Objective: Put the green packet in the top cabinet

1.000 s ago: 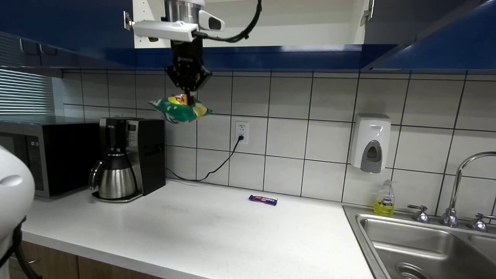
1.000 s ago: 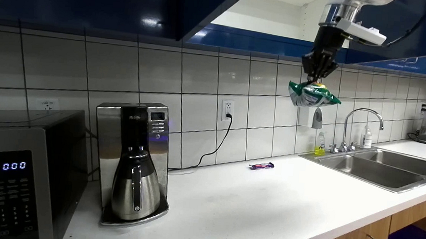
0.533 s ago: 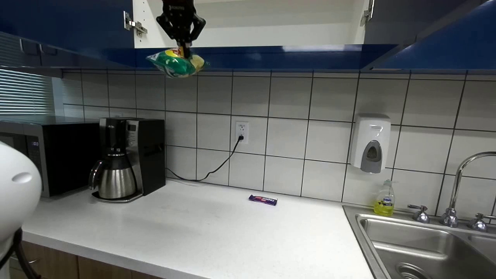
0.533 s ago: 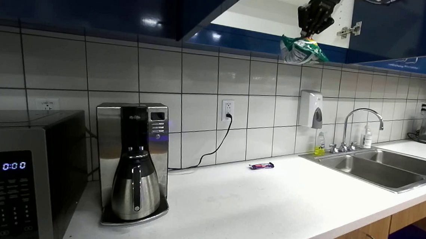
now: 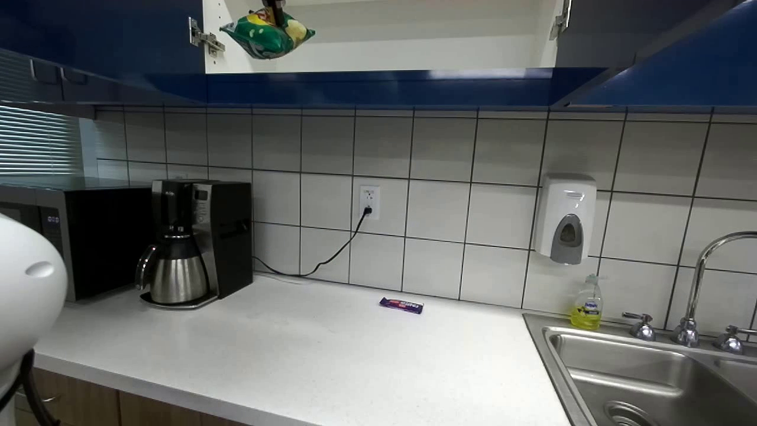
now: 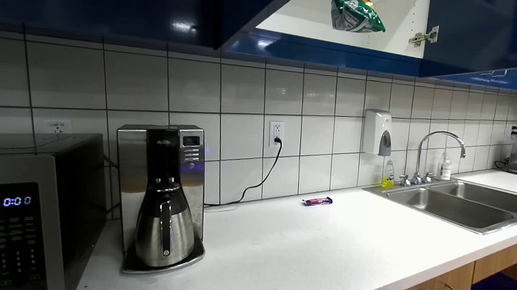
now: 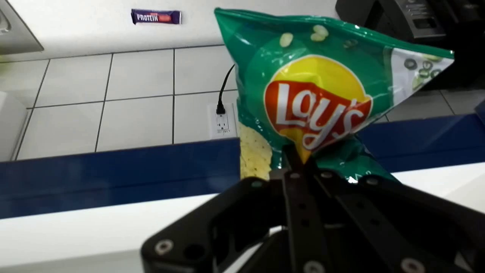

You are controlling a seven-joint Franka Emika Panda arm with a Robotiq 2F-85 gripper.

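The green packet (image 5: pixel 266 41), a puffed Lay's chip bag with a yellow and red logo, hangs from my gripper (image 5: pixel 274 13) in both exterior views (image 6: pixel 356 17). In the wrist view my gripper (image 7: pixel 303 161) is shut on a pinched fold of the packet (image 7: pixel 341 57). Most of the arm is out of view above. The top cabinet (image 5: pixel 426 44) stands open, with a white inside and a blue bottom edge (image 6: pixel 320 49). The packet appears in front of the cabinet opening, just above the blue edge and near its left side (image 5: pixel 236 56); its depth is unclear.
Open blue doors (image 5: pixel 106 41) with metal hinges (image 5: pixel 207 41) flank the opening; the right door (image 5: pixel 591 35) is also open. Below are a coffee maker (image 6: pixel 159 197), a microwave (image 6: pixel 35 211), a purple protein bar (image 7: pixel 156 17), a soap dispenser (image 5: pixel 566 219) and a sink (image 6: pixel 463 205).
My gripper has risen with the packet, from in front of the tiles below the cabinet to the level of its opening. The packet has stayed in the grip.
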